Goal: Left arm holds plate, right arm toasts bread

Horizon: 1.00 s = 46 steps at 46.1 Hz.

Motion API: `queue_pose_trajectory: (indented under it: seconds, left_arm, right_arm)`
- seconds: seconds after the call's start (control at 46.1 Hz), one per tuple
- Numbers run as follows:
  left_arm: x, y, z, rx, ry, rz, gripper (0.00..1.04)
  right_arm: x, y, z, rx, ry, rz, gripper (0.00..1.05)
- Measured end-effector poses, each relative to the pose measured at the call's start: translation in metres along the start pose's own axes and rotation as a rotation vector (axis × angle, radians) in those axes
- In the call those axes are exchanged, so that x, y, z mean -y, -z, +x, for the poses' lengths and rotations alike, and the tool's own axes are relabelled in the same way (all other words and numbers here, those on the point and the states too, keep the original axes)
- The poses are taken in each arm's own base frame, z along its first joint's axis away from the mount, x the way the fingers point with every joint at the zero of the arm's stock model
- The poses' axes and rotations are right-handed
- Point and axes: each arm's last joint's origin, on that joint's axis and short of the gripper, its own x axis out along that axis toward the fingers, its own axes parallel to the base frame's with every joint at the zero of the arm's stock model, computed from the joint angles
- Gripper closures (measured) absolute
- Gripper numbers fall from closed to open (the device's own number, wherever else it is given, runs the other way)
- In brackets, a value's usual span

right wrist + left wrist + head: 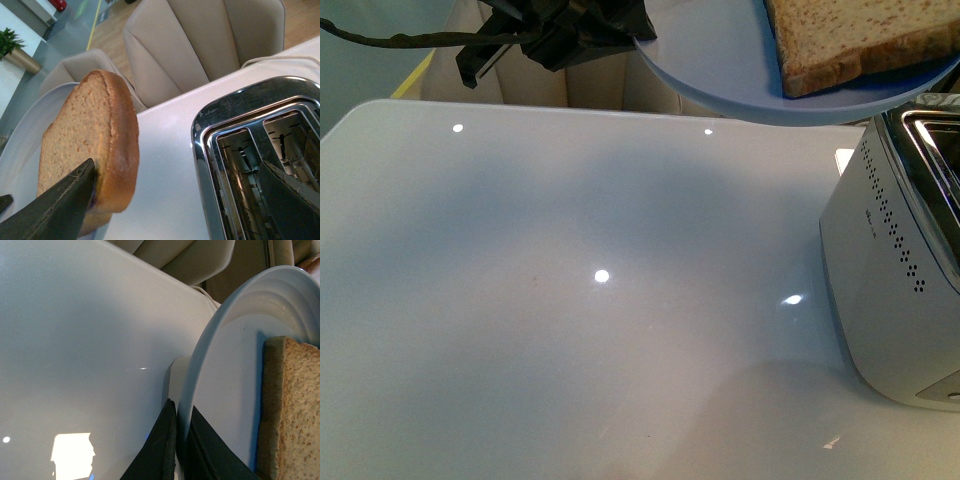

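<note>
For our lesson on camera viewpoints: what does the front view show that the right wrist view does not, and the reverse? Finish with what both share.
Only the front view: the left gripper clamped on the plate at its rim, holding it above the table, and the perforated side of the toaster. Only the right wrist view: the toaster's two empty slots seen from above, the open right gripper, beige chairs and a potted plant. Both: plate, bread, toaster, white table.

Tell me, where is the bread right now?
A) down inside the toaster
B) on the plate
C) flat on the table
B: the bread lies on the plate, and both slots of the toaster are empty.
</note>
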Motion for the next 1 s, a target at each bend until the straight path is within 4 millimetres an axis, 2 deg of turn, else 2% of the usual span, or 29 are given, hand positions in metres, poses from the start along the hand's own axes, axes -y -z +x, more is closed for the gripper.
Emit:
queue_pose_trajectory:
  seconds: [0.347,0.521,0.651,0.911,0.998]
  left_arm:
    - [0.0,0.0,0.0,0.0,0.0,0.0,1.02]
    - [0.0,0.0,0.0,0.0,0.0,0.0,1.02]
    - [0.0,0.0,0.0,0.0,0.0,0.0,1.02]
    - [0.0,0.0,0.0,0.0,0.0,0.0,1.02]
    - [0.0,0.0,0.0,0.0,0.0,0.0,1.02]
  right_arm:
    - [-0.012,0.001,0.027,-0.029,-0.032,0.062,0.09]
    - [-0.015,-0.001,0.03,-0.03,-0.054,0.107,0.09]
    - [-0.016,-0.002,0.03,-0.03,-0.071,0.145,0.32]
    - [-0.016,-0.002,0.03,-0.044,-0.094,0.186,0.65]
    - [-0.017,-0.002,0.03,-0.051,-0.102,0.207,0.84]
